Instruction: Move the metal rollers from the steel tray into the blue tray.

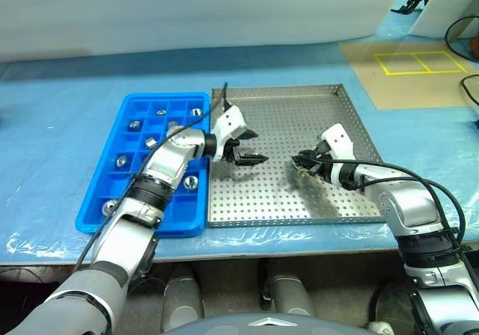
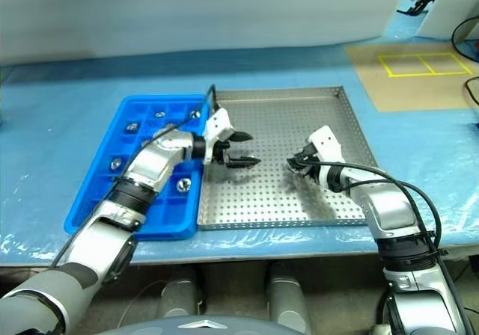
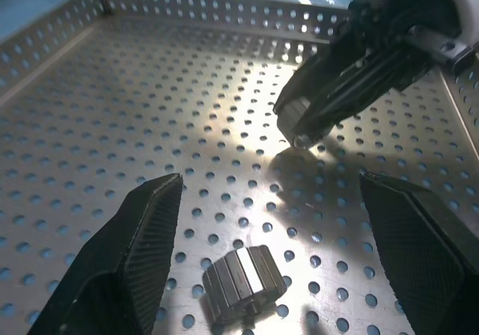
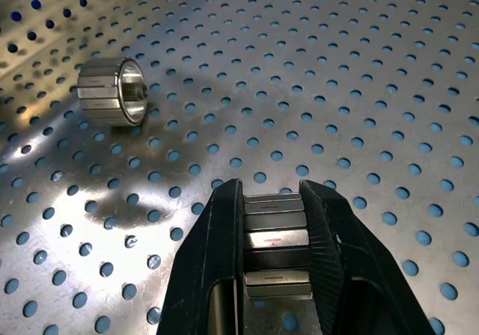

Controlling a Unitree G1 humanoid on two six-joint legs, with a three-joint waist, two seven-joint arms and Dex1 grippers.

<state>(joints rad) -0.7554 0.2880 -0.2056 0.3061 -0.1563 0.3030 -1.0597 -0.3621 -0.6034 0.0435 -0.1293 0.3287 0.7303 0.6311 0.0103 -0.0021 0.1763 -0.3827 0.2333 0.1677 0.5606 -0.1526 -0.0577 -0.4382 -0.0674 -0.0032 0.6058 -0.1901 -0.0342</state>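
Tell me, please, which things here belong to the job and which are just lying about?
Job: steel tray; blue tray; loose roller; roller in right gripper; open left gripper.
Lying about: yellow-taped cardboard; blue table cover.

A blue-covered table (image 1: 60, 133) carries the blue tray (image 1: 105, 193) beside the steel tray (image 1: 299, 92).

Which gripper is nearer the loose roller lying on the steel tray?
Left. The left gripper hangs open right over the loose roller; the right gripper, shut on another roller, sits farther across the steel tray.
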